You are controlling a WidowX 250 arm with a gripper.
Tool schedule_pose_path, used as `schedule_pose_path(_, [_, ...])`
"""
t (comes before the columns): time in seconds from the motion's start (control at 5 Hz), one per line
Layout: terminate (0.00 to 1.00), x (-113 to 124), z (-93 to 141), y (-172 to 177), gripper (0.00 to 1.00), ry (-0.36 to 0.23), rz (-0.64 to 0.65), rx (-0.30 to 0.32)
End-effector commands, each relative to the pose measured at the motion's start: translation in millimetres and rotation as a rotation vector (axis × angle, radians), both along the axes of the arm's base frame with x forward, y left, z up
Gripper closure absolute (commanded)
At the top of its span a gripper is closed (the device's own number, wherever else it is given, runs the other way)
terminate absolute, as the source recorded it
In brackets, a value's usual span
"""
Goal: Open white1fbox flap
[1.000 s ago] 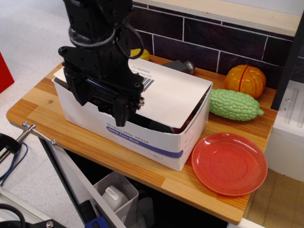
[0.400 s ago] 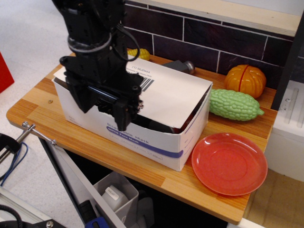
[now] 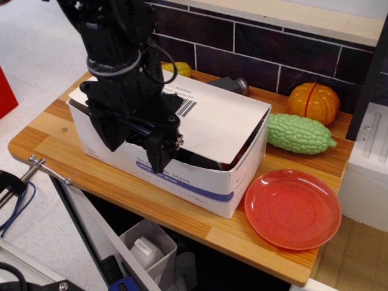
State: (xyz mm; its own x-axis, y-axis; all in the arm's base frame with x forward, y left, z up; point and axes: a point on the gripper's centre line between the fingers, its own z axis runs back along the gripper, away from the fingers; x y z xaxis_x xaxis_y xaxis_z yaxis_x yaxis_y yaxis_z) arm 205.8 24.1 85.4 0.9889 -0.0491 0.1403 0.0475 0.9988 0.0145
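The white1fbox (image 3: 203, 182) is a long white cardboard box with a blue-purple stripe, lying across the wooden table. Its flap (image 3: 225, 124), a broad white panel with a black barcode label, rests tilted over the top. A dark gap shows under the flap's front edge. My black gripper (image 3: 134, 148) hangs over the box's front left part and hides that end of the flap. Its fingers stand apart, open, with their tips down at the front wall. Nothing is held between them.
A red plate (image 3: 293, 209) lies right of the box near the table's front edge. A green bumpy gourd (image 3: 300, 133) and an orange pumpkin (image 3: 313, 103) sit behind it. A yellow object (image 3: 177, 68) and a dark object (image 3: 229, 83) lie by the tiled wall.
My gripper has moved down slightly. The box and flap have not visibly moved.
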Motion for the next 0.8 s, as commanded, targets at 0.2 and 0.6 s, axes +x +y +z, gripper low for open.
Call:
schedule_pose_path(0.2, [0.00, 14, -1, 3, 0.00, -0.006, -0.019, -0.048])
schedule_pose_path(0.6, [0.00, 23, 2, 9, 0.00, 0.028, -0.041, -0.135])
